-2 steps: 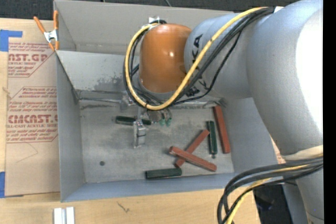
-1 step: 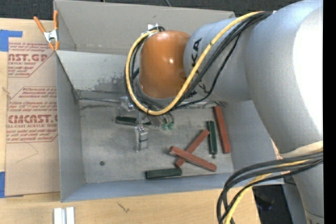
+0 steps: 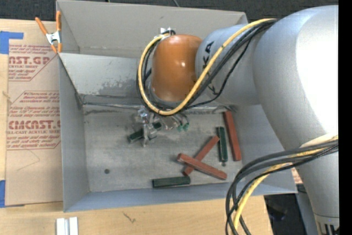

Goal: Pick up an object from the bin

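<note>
My gripper (image 3: pixel 147 128) hangs under the orange cover, low over the bin floor left of the middle. A short dark green stick (image 3: pixel 135 137) lies at its lower left tip, touching it or very close; I cannot tell whether it is held. A small green piece (image 3: pixel 183 127) shows just right of the gripper, partly hidden by the cables.
Two reddish-brown sticks (image 3: pixel 201 160) lie crossed at the lower right. A dark green stick (image 3: pixel 171 181) lies by the front wall. Another dark green stick (image 3: pixel 221 144) and a red stick (image 3: pixel 232 135) lie side by side at the right, under the arm.
</note>
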Motion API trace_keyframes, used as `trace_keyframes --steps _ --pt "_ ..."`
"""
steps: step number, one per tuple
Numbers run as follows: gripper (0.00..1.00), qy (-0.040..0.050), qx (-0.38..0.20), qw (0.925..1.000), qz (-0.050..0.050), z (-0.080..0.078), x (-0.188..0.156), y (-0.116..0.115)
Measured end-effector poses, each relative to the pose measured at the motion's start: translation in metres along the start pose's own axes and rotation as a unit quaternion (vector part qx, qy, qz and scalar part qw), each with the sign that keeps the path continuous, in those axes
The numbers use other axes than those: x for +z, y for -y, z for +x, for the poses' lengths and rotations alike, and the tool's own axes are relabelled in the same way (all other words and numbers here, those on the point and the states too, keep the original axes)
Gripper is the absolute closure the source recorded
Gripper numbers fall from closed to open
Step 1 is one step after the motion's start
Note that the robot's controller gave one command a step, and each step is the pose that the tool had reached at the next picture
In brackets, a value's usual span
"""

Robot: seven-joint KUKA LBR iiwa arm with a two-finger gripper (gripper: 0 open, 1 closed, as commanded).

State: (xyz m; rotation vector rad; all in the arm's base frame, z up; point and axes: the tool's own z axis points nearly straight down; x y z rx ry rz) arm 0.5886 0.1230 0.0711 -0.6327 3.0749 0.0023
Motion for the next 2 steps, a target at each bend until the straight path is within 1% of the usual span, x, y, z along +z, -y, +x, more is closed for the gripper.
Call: trace_keyframes --steps 1,2 --pt "1.0 0.0 0.0 1.0 0.0 0.0 0.0 0.0" --pt "1.0 0.0006 -0.015 0.9999 0.0 0.029 -0.138 0.016"
